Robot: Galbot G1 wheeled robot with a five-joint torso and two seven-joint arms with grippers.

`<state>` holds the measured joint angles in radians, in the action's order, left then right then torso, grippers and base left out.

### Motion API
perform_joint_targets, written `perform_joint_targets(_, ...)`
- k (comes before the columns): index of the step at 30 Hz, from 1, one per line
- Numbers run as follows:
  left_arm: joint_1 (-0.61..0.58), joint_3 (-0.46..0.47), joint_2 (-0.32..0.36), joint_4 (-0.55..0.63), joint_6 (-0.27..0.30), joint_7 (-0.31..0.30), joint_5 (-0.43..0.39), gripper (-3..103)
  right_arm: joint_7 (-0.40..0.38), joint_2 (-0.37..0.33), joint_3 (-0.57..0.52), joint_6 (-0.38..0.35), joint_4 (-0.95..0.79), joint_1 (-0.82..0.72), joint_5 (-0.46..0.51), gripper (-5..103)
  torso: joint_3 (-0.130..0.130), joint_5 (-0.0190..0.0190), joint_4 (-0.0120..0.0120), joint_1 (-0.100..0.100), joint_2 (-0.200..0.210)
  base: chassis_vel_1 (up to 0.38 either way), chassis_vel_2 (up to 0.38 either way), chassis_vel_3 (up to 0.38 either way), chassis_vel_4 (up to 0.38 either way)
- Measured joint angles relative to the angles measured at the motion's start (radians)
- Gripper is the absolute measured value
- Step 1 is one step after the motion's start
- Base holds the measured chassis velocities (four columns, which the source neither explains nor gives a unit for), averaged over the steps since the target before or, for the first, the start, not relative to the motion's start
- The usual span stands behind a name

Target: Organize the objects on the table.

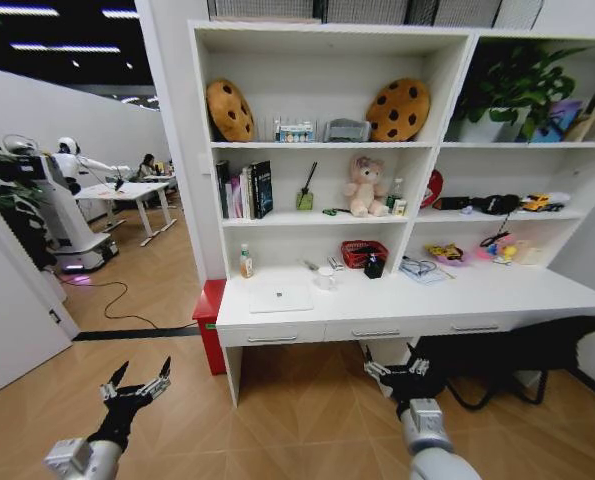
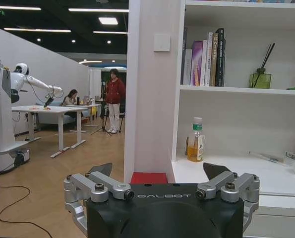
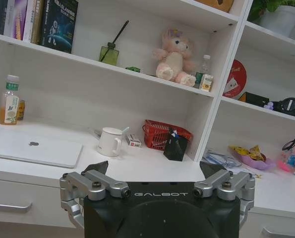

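Facing table (image 1: 537, 290); laptop (image 3: 33, 150) closed (right wrist view adds mug (image 3: 109, 142))

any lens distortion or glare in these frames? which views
Head view: wide-angle bowing, so the shelving leans and the desk edge curves; ceiling strips glare at the top left. Left wrist view: bright ceiling lights blow out above the left claw. Right wrist view: even light, tilted horizon, laptop and right claw sharp.
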<state>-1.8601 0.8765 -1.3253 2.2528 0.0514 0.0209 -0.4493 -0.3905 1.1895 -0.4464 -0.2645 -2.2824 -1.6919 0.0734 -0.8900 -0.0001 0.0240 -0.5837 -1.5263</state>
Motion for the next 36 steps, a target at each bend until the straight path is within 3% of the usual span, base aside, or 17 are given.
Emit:
perform_joint_targets(20,0.000,0.000,0.000,0.000,0.000,0.001,0.000,100,0.025,-0.001,-0.005,0.035,0.012,-0.002,-0.028,100,0.000,0.0007,0.0004,-0.001,0.000,-0.152,-0.166,0.167,0.152)
perform_joint_targets(23,0.000,0.000,0.000,0.000,0.000,0.001,0.000,100,0.026,0.000,0.001,0.036,0.016,-0.001,-0.028,100,0.000,0.0004,-0.0004,0.000,0.000,-0.020,-0.088,0.100,0.067)
perform_joint_targets(36,0.000,0.000,0.000,0.000,0.000,0.000,0.000,100,0.028,-0.015,0.007,0.036,0.028,0.007,-0.024,100,0.000,-0.0001,-0.0001,-0.001,0.000,0.083,-0.022,-0.078,0.024)
